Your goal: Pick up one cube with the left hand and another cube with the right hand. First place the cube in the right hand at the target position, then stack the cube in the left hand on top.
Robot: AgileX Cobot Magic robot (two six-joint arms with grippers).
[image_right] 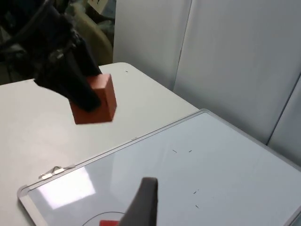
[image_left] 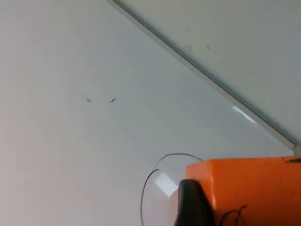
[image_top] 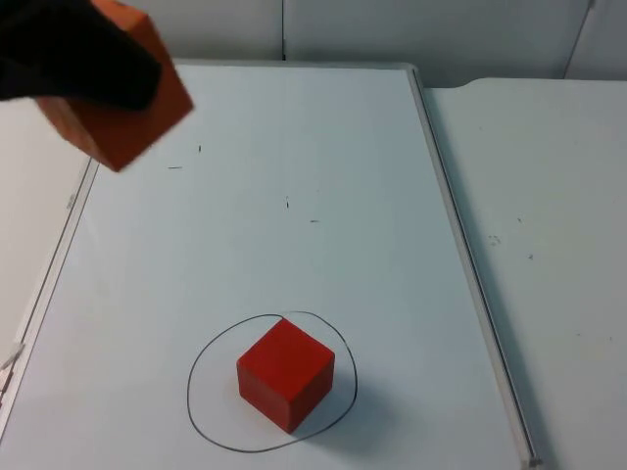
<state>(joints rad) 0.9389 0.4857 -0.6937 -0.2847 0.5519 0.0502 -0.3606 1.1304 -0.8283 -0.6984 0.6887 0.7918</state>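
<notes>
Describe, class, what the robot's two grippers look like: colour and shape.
The left gripper, above the framed whiteboard's far left corner, is matte black with thick, blunt fingers. The right gripper, over the same board, shows one dark, tapering, round-ended fingertip.

Left gripper (image_top: 93, 73): raised above the whiteboard's (image_top: 294, 196) far left corner, clamping an orange cube (image_top: 127, 113).
Right gripper: one fingertip (image_right: 143, 202) over the whiteboard.

Two cubes: an orange cube (image_top: 122, 113), a red cube (image_top: 285, 373); one drawn circle (image_top: 201, 372); one whiteboard (image_top: 294, 196).

Top camera looks down at whiteboard (image_top: 294, 196); both wrist cameras look obliquely; all share the drawn circle (image_top: 201, 411).
</notes>
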